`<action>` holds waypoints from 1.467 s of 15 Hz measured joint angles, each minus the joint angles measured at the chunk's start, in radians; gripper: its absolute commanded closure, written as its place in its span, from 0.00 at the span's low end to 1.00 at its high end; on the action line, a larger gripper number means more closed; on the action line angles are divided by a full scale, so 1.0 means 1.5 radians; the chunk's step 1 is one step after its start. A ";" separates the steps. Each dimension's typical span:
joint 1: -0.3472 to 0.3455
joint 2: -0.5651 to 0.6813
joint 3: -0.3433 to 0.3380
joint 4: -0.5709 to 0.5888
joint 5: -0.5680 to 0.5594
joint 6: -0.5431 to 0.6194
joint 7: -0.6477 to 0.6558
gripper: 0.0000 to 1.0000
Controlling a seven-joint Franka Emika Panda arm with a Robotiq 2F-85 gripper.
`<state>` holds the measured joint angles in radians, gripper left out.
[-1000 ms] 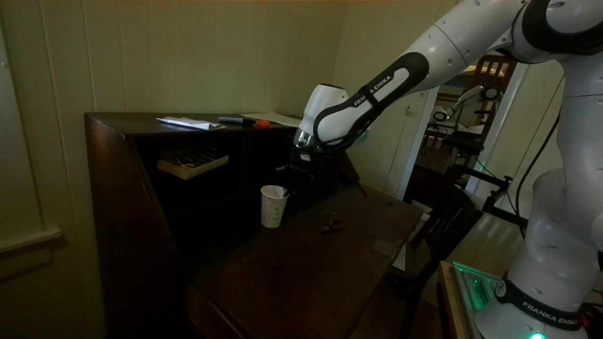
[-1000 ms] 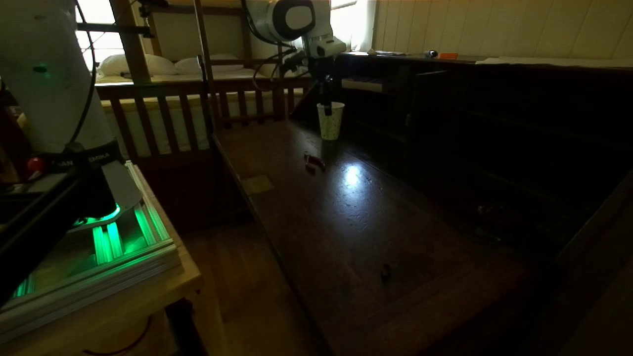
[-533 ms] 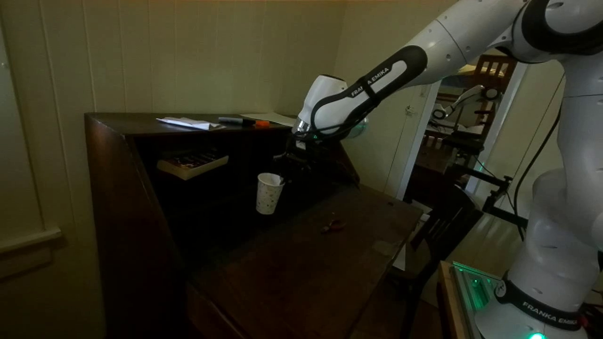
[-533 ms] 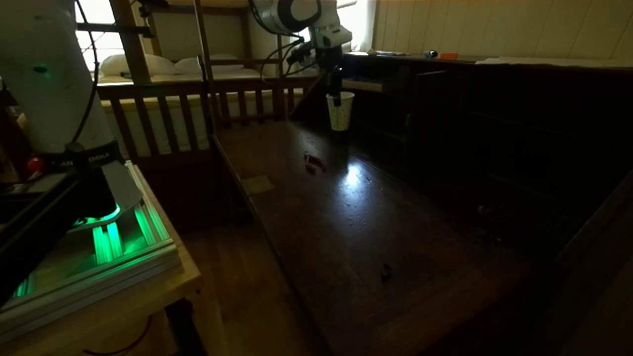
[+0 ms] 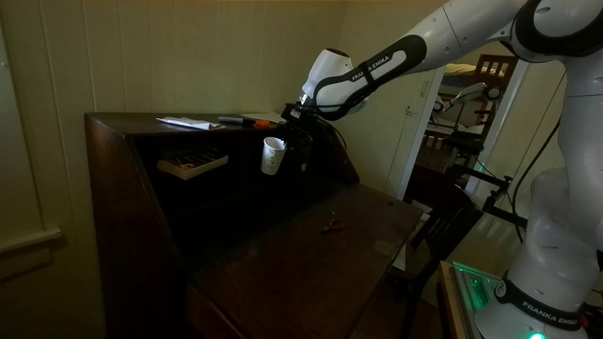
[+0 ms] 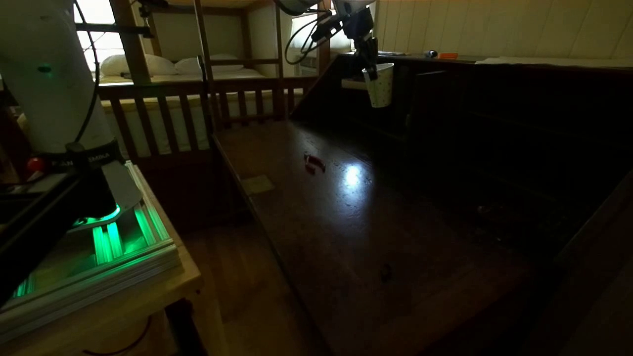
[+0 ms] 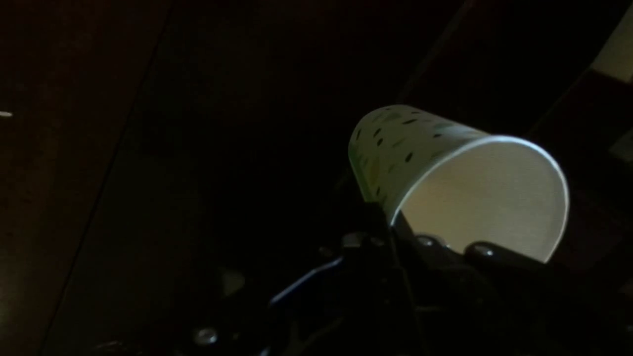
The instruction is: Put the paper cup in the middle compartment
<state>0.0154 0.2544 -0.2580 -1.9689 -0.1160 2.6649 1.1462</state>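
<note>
On the left, the dark brown desk (image 5: pixel 110 188) stands by a pale wall (image 5: pixel 212 56). On its top lie some folded white papers (image 5: pixel 188 123). Below them, inside the desk, a thick book (image 5: pixel 193 165) lies flat. Going on along the top, there is a dark tube (image 5: pixel 235 121), then a small orange piece (image 5: pixel 262 124) and a pale sheet (image 5: pixel 279 118).

Next comes the white paper cup (image 5: pixel 271 157), which has small coloured spots. In both exterior views it hangs in the air above the flat board (image 5: pixel 301 278) of the desk, a little tilted, with the mouth upward. The desk is very dark there, and I cannot tell whether the middle compartment is the one behind the cup. The black claw (image 7: pixel 391 222) pinches the cup by its wall, at the rim: in the wrist view, one half of the claw is inside the cup and the other half outside.

More to the right, a small tool (image 5: pixel 333 227) with reddish handles lies on the board, well apart from the cup. The white arm (image 5: pixel 438 47) comes down from the upper right. Then I see a dark chair (image 5: pixel 450 216), and finally a wooden table (image 5: pixel 445 301) with green light, beside the base (image 5: pixel 537 292) of the arm.
</note>
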 measured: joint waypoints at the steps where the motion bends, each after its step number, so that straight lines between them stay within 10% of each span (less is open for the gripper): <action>1: 0.002 0.000 -0.011 0.000 -0.021 -0.008 0.025 0.99; 22: -0.006 0.123 -0.017 0.083 -0.001 0.053 0.068 0.99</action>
<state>0.0059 0.4382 -0.2837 -1.8441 -0.1178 2.7445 1.2481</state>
